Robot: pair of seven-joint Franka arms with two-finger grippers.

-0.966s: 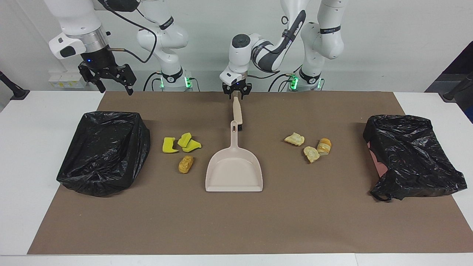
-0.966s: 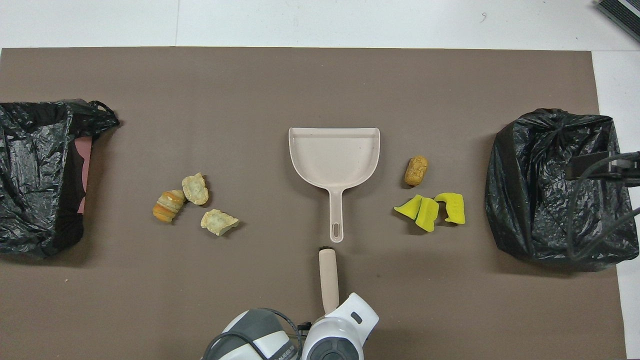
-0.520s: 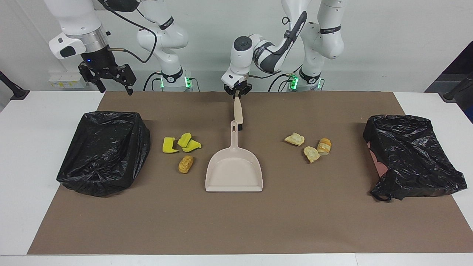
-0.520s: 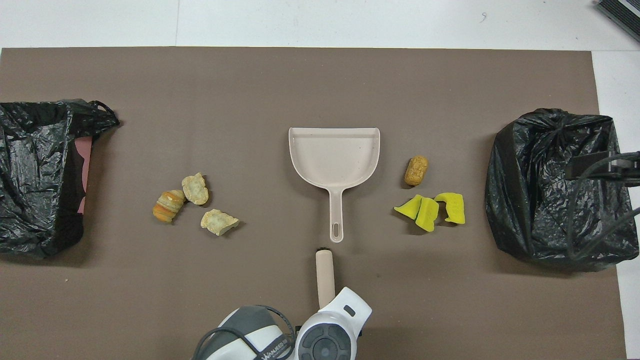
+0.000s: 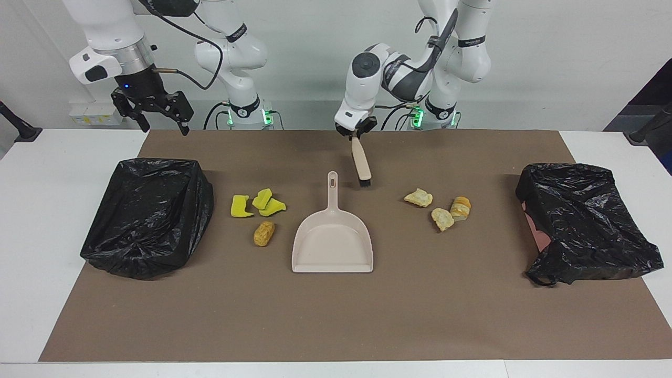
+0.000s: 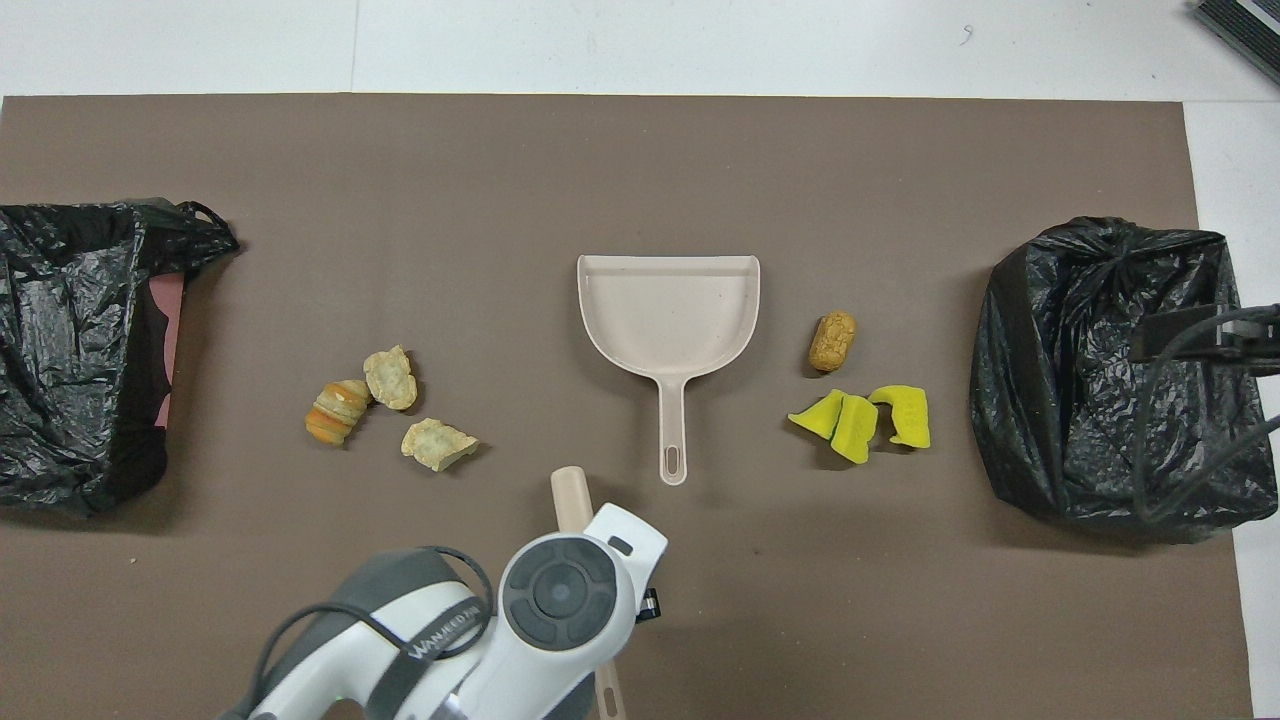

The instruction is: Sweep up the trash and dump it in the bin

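My left gripper [image 5: 357,135] is shut on the top of the beige brush [image 5: 361,163], which hangs tilted with its black bristles down, close over the mat beside the dustpan's handle. In the overhead view the wrist hides the gripper and only the brush's two ends show. The beige dustpan [image 5: 332,242] lies flat at mid-table. Toward the right arm's end lie yellow sponge pieces [image 5: 257,203] and an orange-brown lump [image 5: 263,233]. Toward the left arm's end lie three tan lumps [image 5: 442,218]. My right gripper [image 5: 157,114] waits open, raised over the mat's edge.
A bin lined with a black bag [image 5: 149,215] stands at the right arm's end. A second black-bagged bin [image 5: 583,220] stands at the left arm's end. The brown mat [image 5: 336,315] covers the table's middle.
My left gripper closed on the brush handle, lifted it off the mat and carried it toward the left arm's end, away from the dustpan handle. The right arm stayed still.
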